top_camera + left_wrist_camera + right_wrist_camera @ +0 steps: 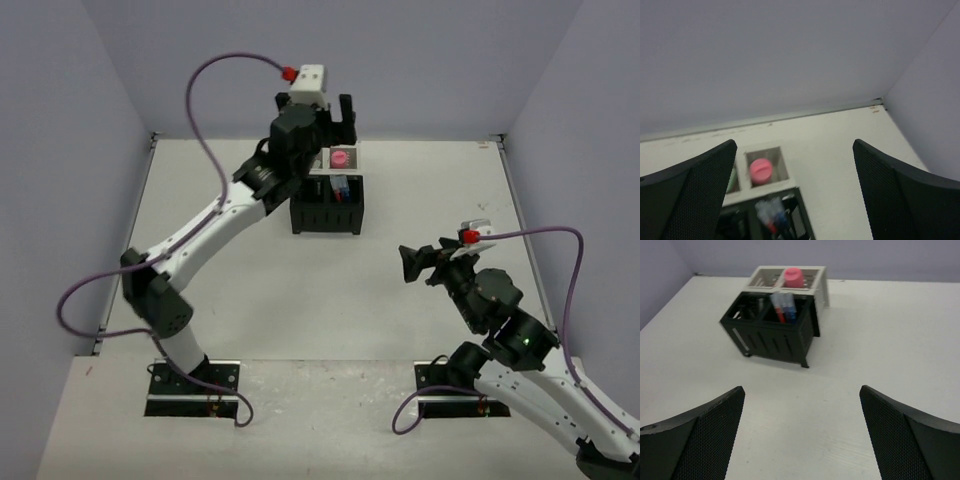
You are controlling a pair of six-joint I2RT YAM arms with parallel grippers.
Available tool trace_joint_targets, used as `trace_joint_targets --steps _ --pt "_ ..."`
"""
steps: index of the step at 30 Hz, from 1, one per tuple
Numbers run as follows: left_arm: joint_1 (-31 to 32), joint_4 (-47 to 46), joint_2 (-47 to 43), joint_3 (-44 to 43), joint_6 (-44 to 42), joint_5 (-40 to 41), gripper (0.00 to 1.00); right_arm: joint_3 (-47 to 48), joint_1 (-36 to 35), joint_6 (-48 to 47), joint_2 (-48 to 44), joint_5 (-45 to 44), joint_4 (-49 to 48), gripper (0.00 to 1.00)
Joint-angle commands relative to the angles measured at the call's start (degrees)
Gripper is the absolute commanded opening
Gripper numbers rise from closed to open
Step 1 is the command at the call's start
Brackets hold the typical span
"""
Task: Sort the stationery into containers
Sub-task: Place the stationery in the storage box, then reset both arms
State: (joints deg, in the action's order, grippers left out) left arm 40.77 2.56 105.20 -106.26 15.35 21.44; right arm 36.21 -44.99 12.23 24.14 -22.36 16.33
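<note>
A black two-compartment box (327,218) stands at the back middle of the table. Red and blue pens (783,307) stand upright in its right compartment (772,215). Behind it lie the light-grey trays (817,285). The right tray holds a pink stubby highlighter (340,157) (760,170) (793,277). Something green (731,180) shows in the left tray, half hidden by a finger. My left gripper (338,125) (794,145) hangs open above the trays with nothing between its fingers. My right gripper (410,263) (802,390) is open and empty, high over bare table to the right front of the box.
White tabletop (430,190) surrounds the containers. Lilac walls close in the back and both sides, and the back-right corner (880,102) lies beyond the trays. Purple cables loop from both arms.
</note>
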Motion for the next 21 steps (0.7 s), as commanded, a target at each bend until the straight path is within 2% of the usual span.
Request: trace_joint_targets --steps 1,2,6,9,14,21 --pt "-1.57 15.75 -21.43 21.92 11.24 16.97 1.00 6.37 0.02 8.75 1.31 -21.84 7.47 0.99" --pt "-1.57 13.54 -25.09 29.28 12.50 16.59 1.00 7.02 0.08 9.12 1.43 -22.98 8.21 0.99" --pt "-1.75 17.09 -38.90 42.03 13.91 17.83 1.00 9.73 -0.01 9.83 0.93 -24.94 12.22 0.99" --pt "-1.82 25.63 -44.99 46.02 14.95 20.74 1.00 11.09 -0.01 9.49 0.16 -23.75 15.43 0.99" --pt "-1.75 38.18 -54.36 45.08 17.66 23.87 1.00 10.58 0.00 9.23 -0.97 -24.71 18.80 0.99" --pt "-1.75 34.86 -67.99 54.66 13.23 26.94 1.00 8.45 0.02 10.17 -2.51 -23.90 19.47 0.99"
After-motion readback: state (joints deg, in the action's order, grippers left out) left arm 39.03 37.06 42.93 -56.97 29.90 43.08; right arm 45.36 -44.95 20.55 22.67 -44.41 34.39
